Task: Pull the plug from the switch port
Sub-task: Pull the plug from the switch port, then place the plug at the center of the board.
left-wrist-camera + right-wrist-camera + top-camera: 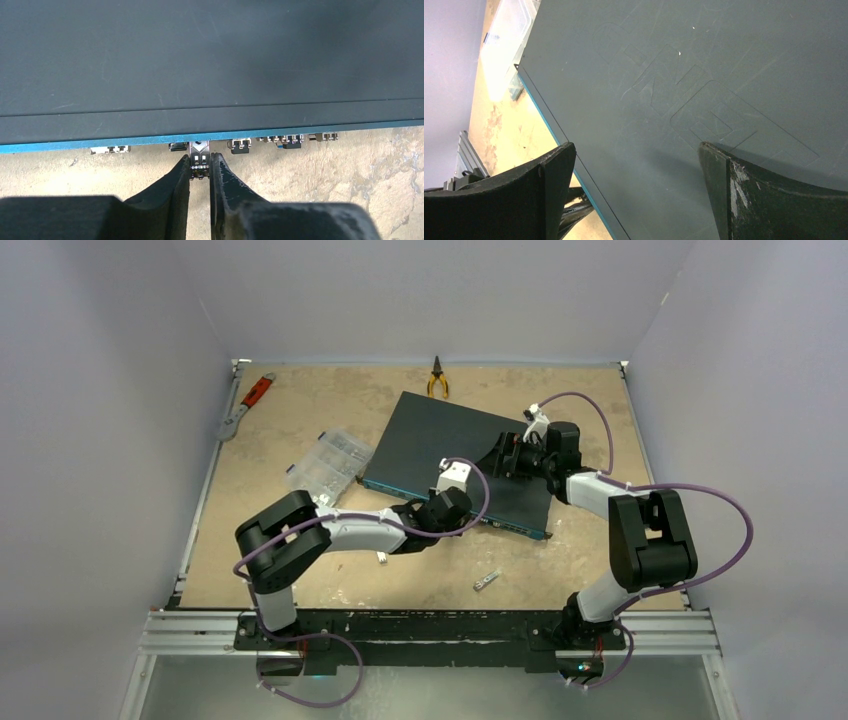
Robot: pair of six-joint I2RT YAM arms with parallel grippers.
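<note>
Left jaws pinch the plug (pixel 199 160) on the six o'clock port edge of the switch (pixel 200 60); right jaws hang released, spread wide over its top.

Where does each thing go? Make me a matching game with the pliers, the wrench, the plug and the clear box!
1 pliers
2 wrench
3 plug
4 clear compartment box

A in the left pincer
B left of the switch, beside it
C far left, red handle
D beyond the switch's far edge

Pairs: 1-D, 2-C, 3-A, 4-B
</note>
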